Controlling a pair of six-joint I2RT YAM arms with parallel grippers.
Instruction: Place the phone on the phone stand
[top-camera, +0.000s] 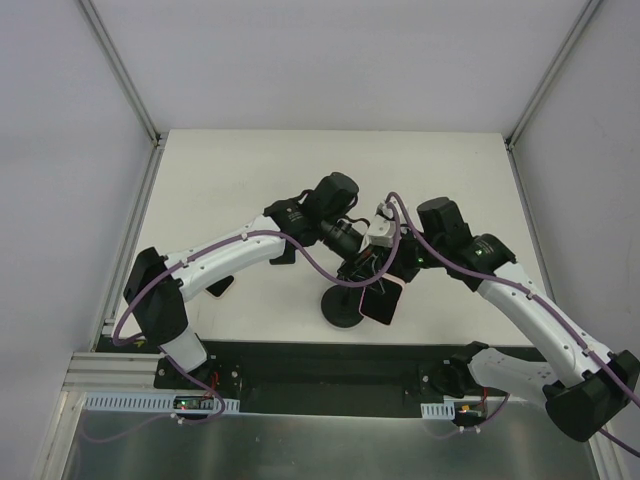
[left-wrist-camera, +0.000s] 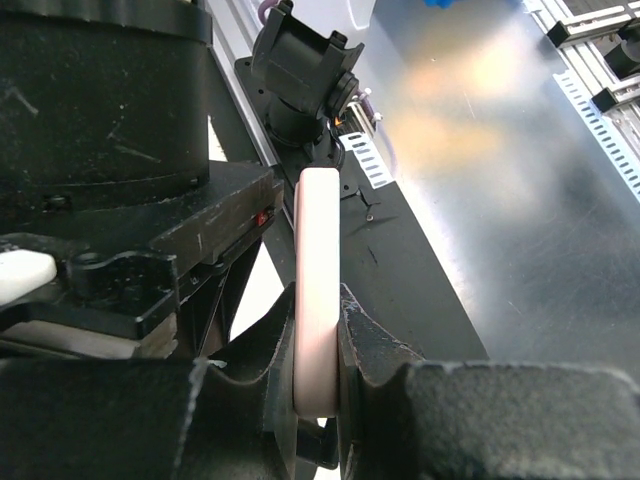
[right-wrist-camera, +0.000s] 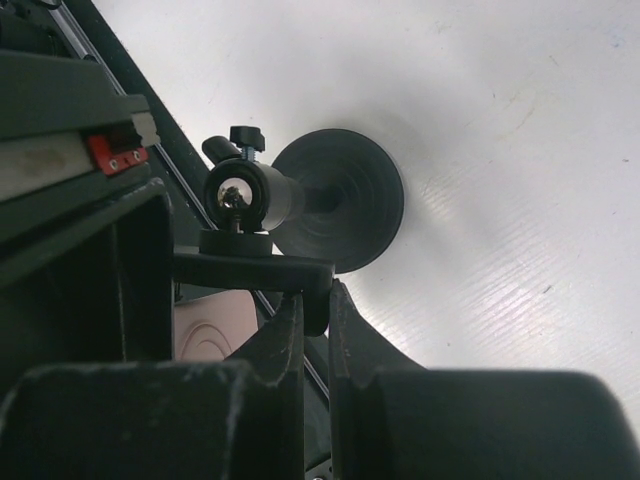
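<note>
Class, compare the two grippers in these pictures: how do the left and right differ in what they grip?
The left gripper pinches the phone, a pale pink slab seen edge-on; the right gripper pinches the phone stand by its thin black bracket. The left's fingers stand apart by the phone's thickness; the right's nearly touch. Both are black, two-fingered and shut on something.

White-shelled along left arm at 8 o'clock and right arm at 4 o'clock, black at bulky joints. Draped in purple cable. Matte black and blocky in left hand and right hand, with red tag and small screws at 10 o'clock.
</note>
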